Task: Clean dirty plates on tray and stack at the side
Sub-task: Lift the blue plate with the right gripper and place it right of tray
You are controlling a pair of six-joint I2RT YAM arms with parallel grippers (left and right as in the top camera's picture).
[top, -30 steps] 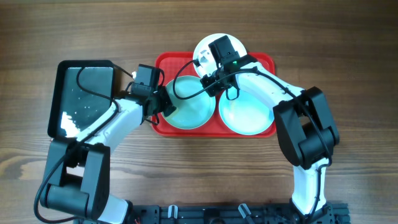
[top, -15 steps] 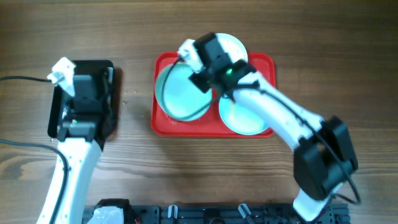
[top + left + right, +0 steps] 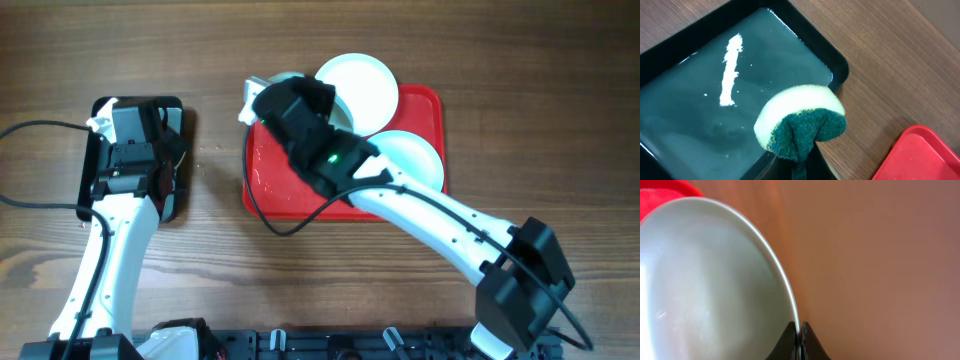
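The red tray (image 3: 275, 185) holds a white plate (image 3: 365, 85) at its far edge and a pale aqua plate (image 3: 415, 155) at its right. My right gripper (image 3: 262, 100) is shut on the rim of a second pale aqua plate (image 3: 285, 78) and holds it tilted above the tray's far left corner. The pinched rim fills the right wrist view (image 3: 715, 280), with the fingers (image 3: 800, 330) closed on it. My left gripper (image 3: 160, 175) is over the black tray, shut on a yellow-green sponge (image 3: 800, 115).
A smaller black tray (image 3: 95, 180) with wet film and white foam streaks lies left of the red tray; its rim (image 3: 840, 70) shows in the left wrist view. A strip of wood table separates the two trays. The red tray's corner (image 3: 920, 155) shows too.
My left arm swung the sponge from the red tray over to the black tray. My right gripper lifted the left aqua plate and carried it toward the tray's far left corner.
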